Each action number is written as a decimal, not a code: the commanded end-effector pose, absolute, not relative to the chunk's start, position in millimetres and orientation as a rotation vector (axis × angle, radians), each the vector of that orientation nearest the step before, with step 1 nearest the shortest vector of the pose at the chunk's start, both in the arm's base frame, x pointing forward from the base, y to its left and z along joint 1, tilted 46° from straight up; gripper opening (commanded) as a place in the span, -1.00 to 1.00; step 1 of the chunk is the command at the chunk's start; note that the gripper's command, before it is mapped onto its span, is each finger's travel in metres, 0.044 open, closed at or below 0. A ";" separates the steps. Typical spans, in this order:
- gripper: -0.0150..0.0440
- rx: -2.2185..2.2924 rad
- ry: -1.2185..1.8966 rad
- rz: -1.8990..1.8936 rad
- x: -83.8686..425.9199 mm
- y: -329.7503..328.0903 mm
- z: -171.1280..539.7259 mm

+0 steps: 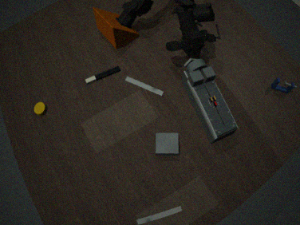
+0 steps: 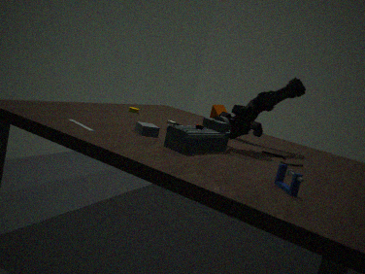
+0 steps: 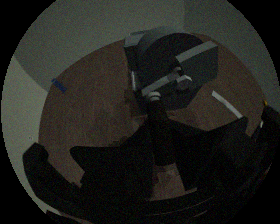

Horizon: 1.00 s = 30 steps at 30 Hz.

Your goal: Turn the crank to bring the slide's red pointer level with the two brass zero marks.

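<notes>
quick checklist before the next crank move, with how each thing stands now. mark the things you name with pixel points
- Gripper (image 1: pixel 194 55) (image 3: pixel 155 121) shut on the crank handle (image 3: pixel 160 132): ok
- Red pointer (image 1: pixel 215 103) exactly level with both brass zero marks (image 1: pixel 213 98): not ok, it looks slightly off them
- Gray block (image 1: pixel 167 144) (image 2: pixel 147 129) standing apart from the machine (image 1: pixel 222 117) (image 2: pixel 194 142) (image 3: pixel 200 67): ok
- Blue bracket (image 1: pixel 282 86) (image 2: pixel 287 185) (image 3: pixel 58 85) away from the crank: ok
- Handle seated firmly enough not to slip: cannot tell
</notes>
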State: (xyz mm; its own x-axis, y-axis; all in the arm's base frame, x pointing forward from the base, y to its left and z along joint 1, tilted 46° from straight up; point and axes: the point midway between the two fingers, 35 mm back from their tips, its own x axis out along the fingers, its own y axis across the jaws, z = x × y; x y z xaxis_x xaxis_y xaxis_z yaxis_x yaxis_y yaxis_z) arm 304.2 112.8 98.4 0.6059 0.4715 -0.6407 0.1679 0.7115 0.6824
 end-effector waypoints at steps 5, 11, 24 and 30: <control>-0.49 0.787 0.910 0.207 306.1 108.2 110.5; -0.49 0.786 0.910 0.207 306.8 103.6 115.1; -0.49 0.785 0.910 0.206 307.5 87.8 121.5; -0.49 0.785 0.910 0.206 307.2 79.0 121.6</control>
